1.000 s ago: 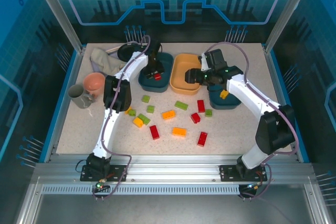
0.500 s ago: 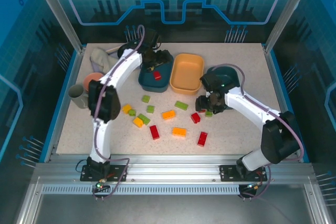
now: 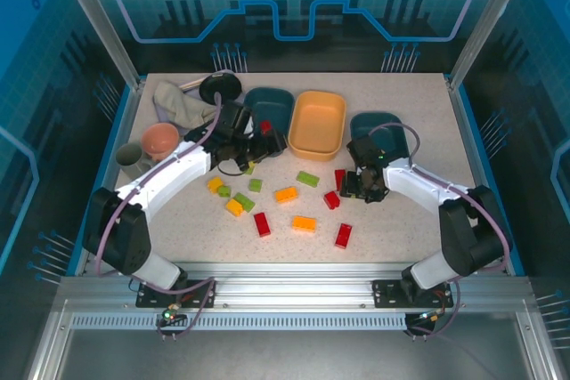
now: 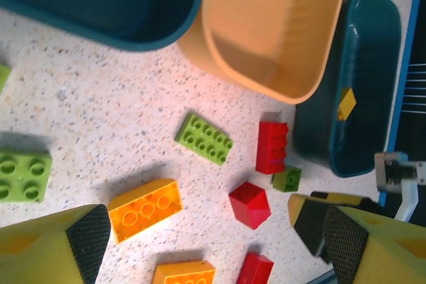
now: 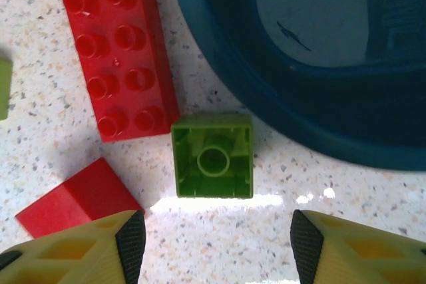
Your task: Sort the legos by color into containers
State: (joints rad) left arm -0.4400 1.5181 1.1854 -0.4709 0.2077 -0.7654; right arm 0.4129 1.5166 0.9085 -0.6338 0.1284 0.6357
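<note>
Both spread wide, nothing held: left gripper above loose legos, right gripper by upturned green brick nr teal tub

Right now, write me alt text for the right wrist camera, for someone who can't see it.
The open right tool hangs above a small green brick lying studs-down on the speckled table, just ahead of its spread fingertips. A long red brick lies up-left of it, a red sloped piece lower left, and a dark teal tub curves across the upper right.
</note>
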